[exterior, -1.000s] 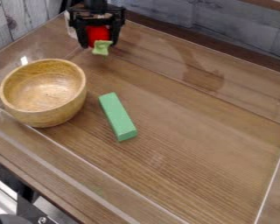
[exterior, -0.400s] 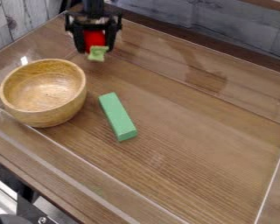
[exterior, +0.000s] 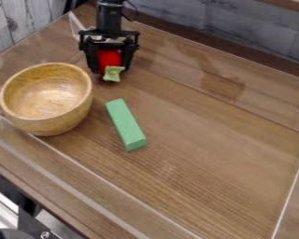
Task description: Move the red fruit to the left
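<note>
The fruit (exterior: 111,60) is small, round and bright red, smooth like plastic, with a pale green leaf (exterior: 115,75) at its near end. It sits between the two black fingers of the gripper (exterior: 109,62), which are clamped on its sides. It is at the far left part of the table, behind the bowl and the block; whether it touches the table cannot be told. The gripper is a dark, boxy frame hanging from a black arm (exterior: 108,14) that comes down from above.

One bowl (exterior: 46,97) stands to the near left of the fruit, apart from it. It is round, of light turned wood with visible grain rings, thick-walled, and its hollow holds nothing.

One block (exterior: 126,124) lies on the table to the right of the bowl, close to it but not touching. It is a long green rectangular bar with flat faces, matte, lying aslant.

The table (exterior: 215,140) is brown wood with a streaked grain and a slight sheen. Low clear walls (exterior: 294,191) like acrylic run along its edges, forming a shallow tray around everything.
</note>
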